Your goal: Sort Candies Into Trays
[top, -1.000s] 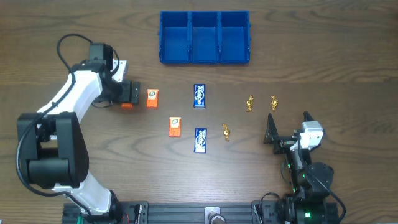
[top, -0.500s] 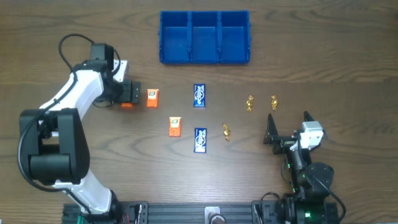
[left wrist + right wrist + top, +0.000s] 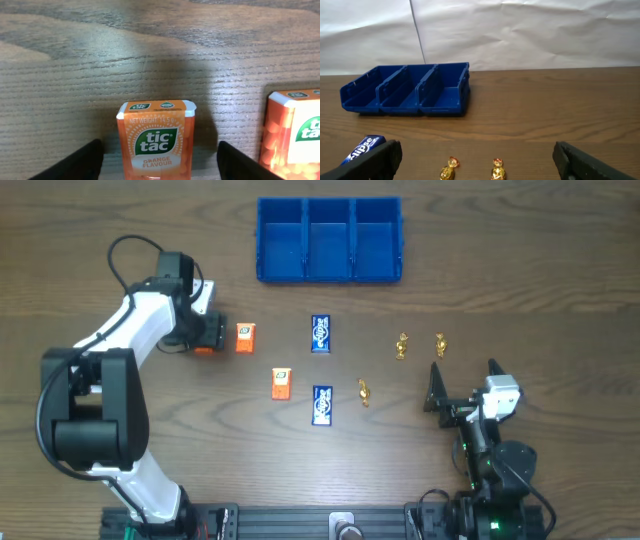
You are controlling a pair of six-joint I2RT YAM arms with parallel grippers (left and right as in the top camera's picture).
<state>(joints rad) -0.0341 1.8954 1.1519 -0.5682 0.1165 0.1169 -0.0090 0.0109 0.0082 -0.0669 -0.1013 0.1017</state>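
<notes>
Two black fingers [image 3: 80, 162] of the left gripper [image 3: 222, 332] stand wide apart, one on each side of an orange rectangular plastic mint box [image 3: 156, 140]. Wood shows in both gaps, so nothing is gripped. The box's near end is cut off by the frame edge. A second orange mint box [image 3: 295, 130] lies just beside it, also cut off by the frame.

The right gripper [image 3: 462, 385] is spread even wider and holds nothing. Beyond it lie three small gold-wrapped candies [image 3: 402, 346]. In its wrist view one finger partly covers a blue candy pack [image 3: 362, 148]. Two such packs lie mid-table, one [image 3: 320, 334] above the other [image 3: 322, 405].

A broad stretch of brown wooden table [image 3: 520, 300] separates all the candies from the blue plastic three-compartment tray [image 3: 330, 200] at the far edge.
</notes>
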